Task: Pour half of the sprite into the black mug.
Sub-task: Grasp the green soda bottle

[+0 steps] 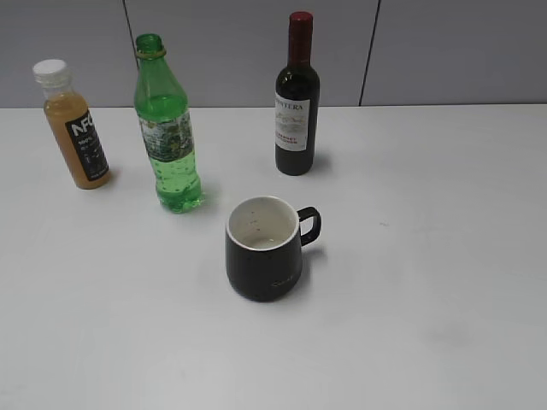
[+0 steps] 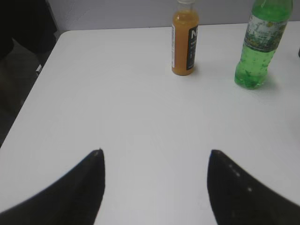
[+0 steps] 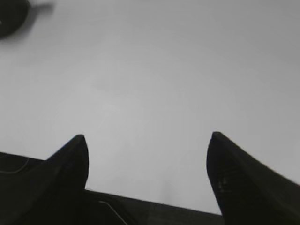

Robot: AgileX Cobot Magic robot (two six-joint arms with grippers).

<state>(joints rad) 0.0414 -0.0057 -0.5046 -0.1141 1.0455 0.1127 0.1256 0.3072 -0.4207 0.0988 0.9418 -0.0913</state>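
The sprite stood upright on the white table, far and to the left, with its cap already off and the green neck open; the orange juice bottle stood just beside it further left, and the wine bottle stood well apart to its right. The black mug sat nearer, right of the sprite and apart from it, mouth up, white inside, its handle pointing right. Neither arm showed in the exterior view. In the left wrist view the left gripper hung over bare table with its fingers spread wide and nothing between them, the sprite far ahead to its right. The right gripper was likewise released and empty near the table's edge, with only a dark sliver of the mug at the far left corner. The bottle looked mostly full, so probably fairly heavy for its thin, soft plastic wall; a hard squeeze would likely dent it and push liquid out of the open neck. The smooth label band around the middle seemed the best place to hold, above the dimpled base, and the left arm was the closer one. The surface might be slippery, so a tilt toward the mug would call for a slow, steady wrist
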